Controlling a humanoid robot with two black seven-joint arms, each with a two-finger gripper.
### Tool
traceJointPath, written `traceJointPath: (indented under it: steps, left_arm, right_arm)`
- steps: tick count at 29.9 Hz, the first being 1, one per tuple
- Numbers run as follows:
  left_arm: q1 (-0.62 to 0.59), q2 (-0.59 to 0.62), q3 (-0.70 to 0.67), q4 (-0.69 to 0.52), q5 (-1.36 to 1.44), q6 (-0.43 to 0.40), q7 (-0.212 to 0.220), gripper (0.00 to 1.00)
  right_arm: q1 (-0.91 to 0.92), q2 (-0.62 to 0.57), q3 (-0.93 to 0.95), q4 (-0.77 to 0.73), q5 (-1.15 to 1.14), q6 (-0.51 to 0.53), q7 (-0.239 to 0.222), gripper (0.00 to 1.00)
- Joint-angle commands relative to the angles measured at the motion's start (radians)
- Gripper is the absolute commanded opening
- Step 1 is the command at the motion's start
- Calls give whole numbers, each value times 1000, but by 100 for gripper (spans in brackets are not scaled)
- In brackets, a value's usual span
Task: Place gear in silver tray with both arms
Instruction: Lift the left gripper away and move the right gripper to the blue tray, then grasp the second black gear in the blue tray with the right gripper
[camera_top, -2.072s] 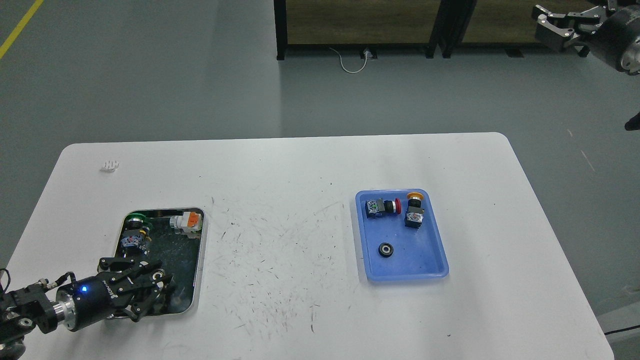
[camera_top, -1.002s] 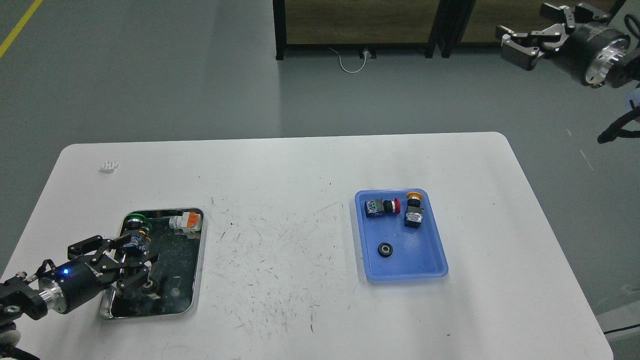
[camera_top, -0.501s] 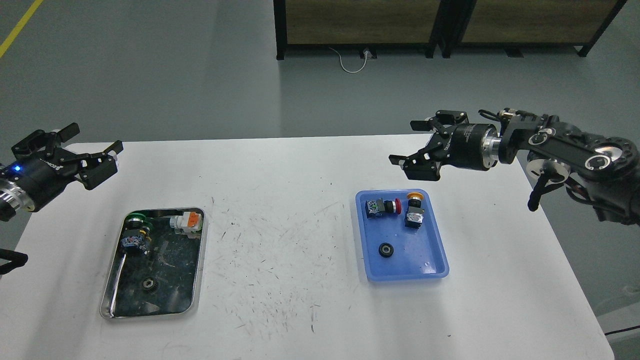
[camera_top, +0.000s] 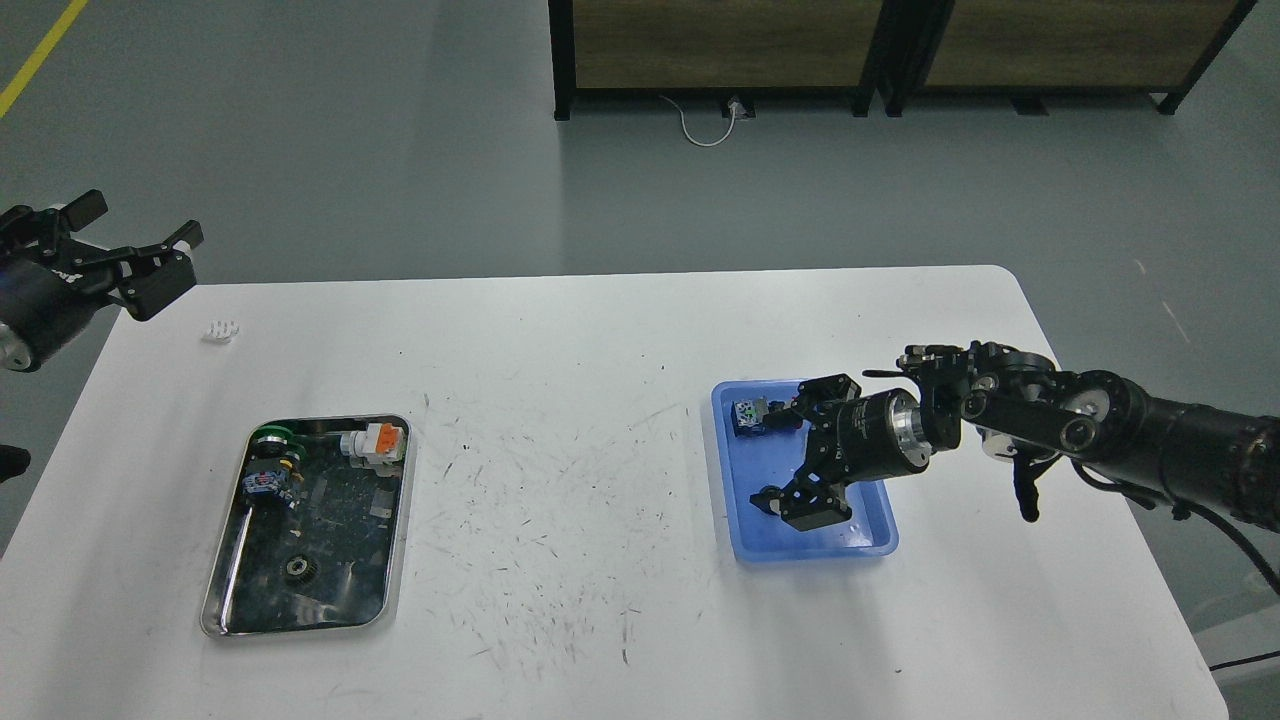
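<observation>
A workshop or robotics lab: grey painted concrete floor with a yellow line, a scuffed white surface, and trays of industrial push-button switches.

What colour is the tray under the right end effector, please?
Blue, seen best in the head view: the plastic tray beneath the right end effector.

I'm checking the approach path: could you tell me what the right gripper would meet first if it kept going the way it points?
The right gripper, open, points left and slightly down over the blue tray. It would probably meet the tray's floor or left wall first; its height is hard to judge.
</observation>
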Motion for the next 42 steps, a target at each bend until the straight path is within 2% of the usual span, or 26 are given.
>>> traceJointPath:
  steps: [1,14,23,27,32,42]
  left_arm:
    - [-1,1,1,0,1,1,1,98]
    - [-16,3,1,0,1,8,2,98]
    - [-20,10,1,0,1,8,2,98]
    - [-31,10,1,2,1,8,16,98]
    - [-45,9,1,5,1,8,20,98]
    - [-45,7,1,11,3,8,25,98]
  right_arm:
    - [-25,0,-3,-8,-24,0,3,98]
    - [-71,83,-2,-125,-50,-26,12,98]
    - [-74,124,-3,-160,-52,-37,21,98]
    - [-77,123,-5,-162,-52,-35,24,96]
    - [-84,118,-6,-162,-53,-34,24,87]
    - [-85,117,-8,-162,-75,-28,23,57]
